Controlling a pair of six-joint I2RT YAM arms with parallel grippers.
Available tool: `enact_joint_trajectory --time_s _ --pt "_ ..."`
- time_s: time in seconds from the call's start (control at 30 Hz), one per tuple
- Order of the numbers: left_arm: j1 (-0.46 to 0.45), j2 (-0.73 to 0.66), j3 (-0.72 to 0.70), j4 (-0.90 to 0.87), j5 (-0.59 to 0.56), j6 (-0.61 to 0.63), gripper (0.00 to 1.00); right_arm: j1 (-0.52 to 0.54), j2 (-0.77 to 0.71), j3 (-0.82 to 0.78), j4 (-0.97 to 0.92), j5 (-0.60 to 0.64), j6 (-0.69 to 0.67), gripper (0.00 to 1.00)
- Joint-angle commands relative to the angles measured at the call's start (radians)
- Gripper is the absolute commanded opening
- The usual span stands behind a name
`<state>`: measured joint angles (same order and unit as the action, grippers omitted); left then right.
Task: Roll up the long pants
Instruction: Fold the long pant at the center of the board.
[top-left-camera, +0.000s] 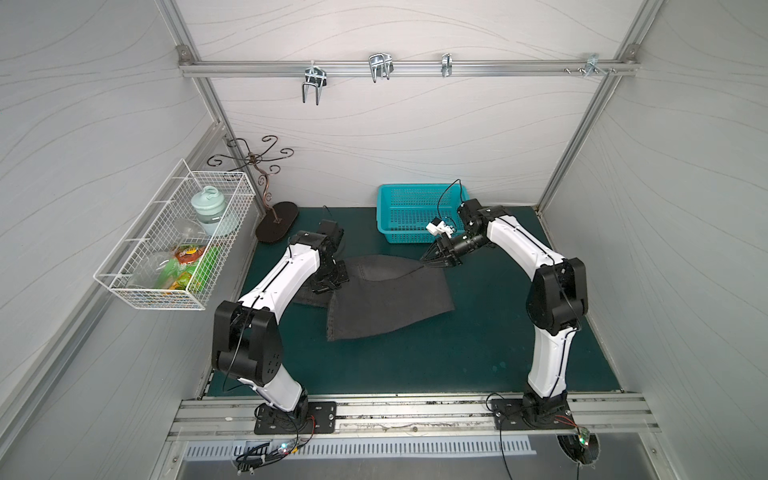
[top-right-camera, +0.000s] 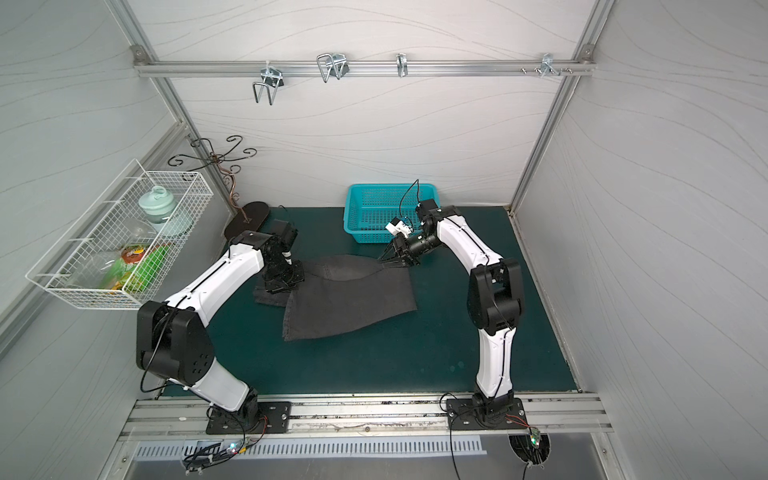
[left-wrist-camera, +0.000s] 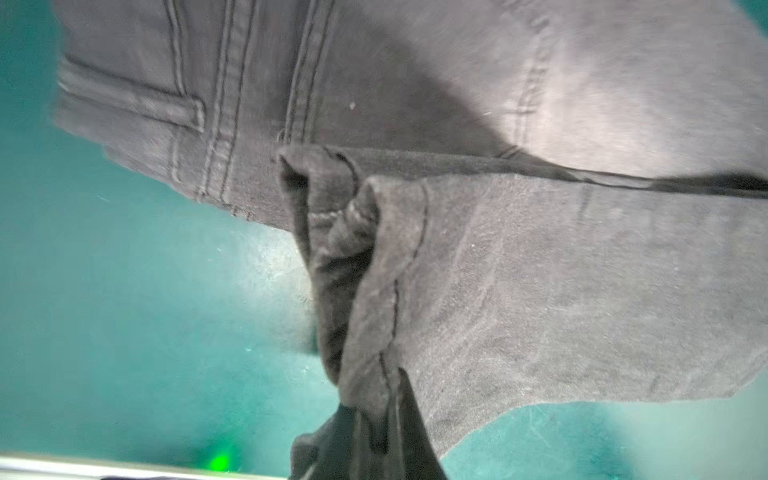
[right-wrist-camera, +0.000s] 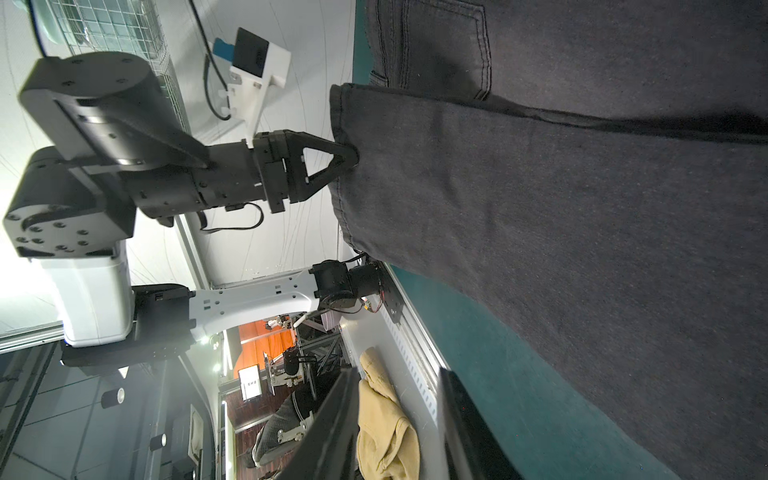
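In both top views, the dark charcoal-grey denim long pants (top-left-camera: 386, 299) (top-right-camera: 349, 303) are seen lying folded over on the middle of the dark green table mat (top-left-camera: 415, 365), just short of the turquoise perforated plastic basket (top-left-camera: 403, 237) at the far edge. The left gripper (top-left-camera: 328, 286) is holding up the garment's left edge. The right gripper (top-left-camera: 430, 261) is held at its far right corner; whether cloth is touched there cannot be told. A white wire basket (top-left-camera: 174, 245) is hung on the left wall.

Left wrist view now: a bunched fold of the pants (left-wrist-camera: 540, 270) is clamped between the closed jaws of the left gripper (left-wrist-camera: 370, 440), and double-stitched seams are shown beyond, over the mat.

Right wrist view: the right gripper (right-wrist-camera: 399, 374) is held with its jaws apart, and nothing is seen between them. The pants (right-wrist-camera: 582, 249) are spread beside them, a stitched pocket is shown at the far end, and the left gripper (right-wrist-camera: 352, 160) is seen pinched on the hem edge.
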<state>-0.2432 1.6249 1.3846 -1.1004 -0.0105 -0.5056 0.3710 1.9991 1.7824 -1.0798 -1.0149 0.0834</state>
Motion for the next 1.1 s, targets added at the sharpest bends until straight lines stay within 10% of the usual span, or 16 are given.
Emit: enact_joint_trajectory --time_s 0.0,1.07 --pt "-0.005 0.063 0.082 -0.099 -0.121 0.029 0.0 -0.005 0.01 0.029 -0.005 -0.022 0.004 0.35" --pt "-0.016 0.216 0.541 -0.146 -0.421 0.233 0.0 -0.003 0.185 0.131 -0.049 0.052 -0.048 0.33"
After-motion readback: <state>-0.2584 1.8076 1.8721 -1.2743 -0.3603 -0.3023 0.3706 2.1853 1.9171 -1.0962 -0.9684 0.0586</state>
